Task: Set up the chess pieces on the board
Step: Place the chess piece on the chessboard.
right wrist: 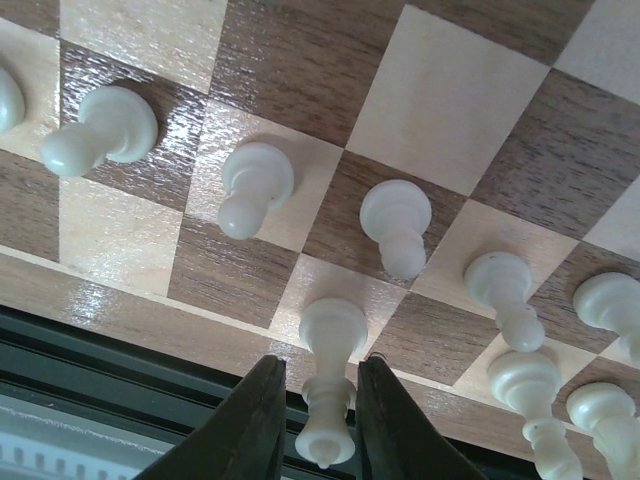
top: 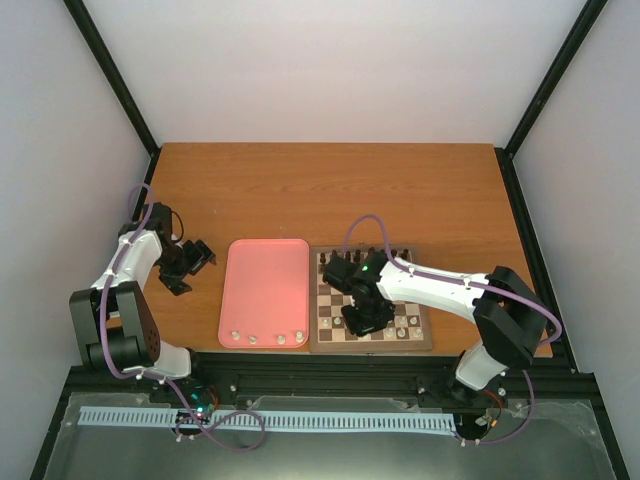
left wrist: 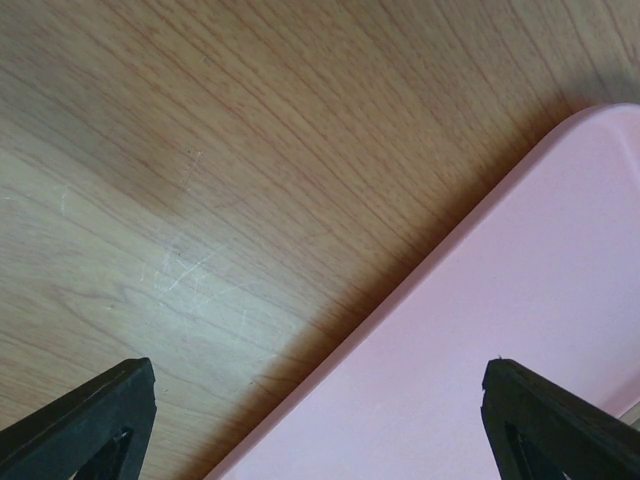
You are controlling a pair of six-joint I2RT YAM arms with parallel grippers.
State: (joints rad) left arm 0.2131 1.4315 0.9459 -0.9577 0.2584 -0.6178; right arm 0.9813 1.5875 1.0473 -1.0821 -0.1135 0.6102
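The board [top: 370,347] lies right of centre. My right gripper [top: 362,322] hangs over its near rows. In the right wrist view a tall white piece [right wrist: 333,335] stands upright on a cream square of the board [right wrist: 440,100] at the near edge. My right gripper [right wrist: 320,368] straddles its upper part, jaws slightly parted, with a thin gap on the left side. White pawns [right wrist: 255,185] stand one row further in. Several white chess pieces [top: 266,338] lie along the near edge of the pink tray. My left gripper [top: 195,262] is wide open and empty.
The pink tray [top: 265,290] lies just left of the board; its corner [left wrist: 520,300] shows under my left gripper [left wrist: 318,370], over the wooden table [left wrist: 200,150]. Dark pieces [top: 335,262] stand on the board's far rows. A black rail runs along the table's near edge.
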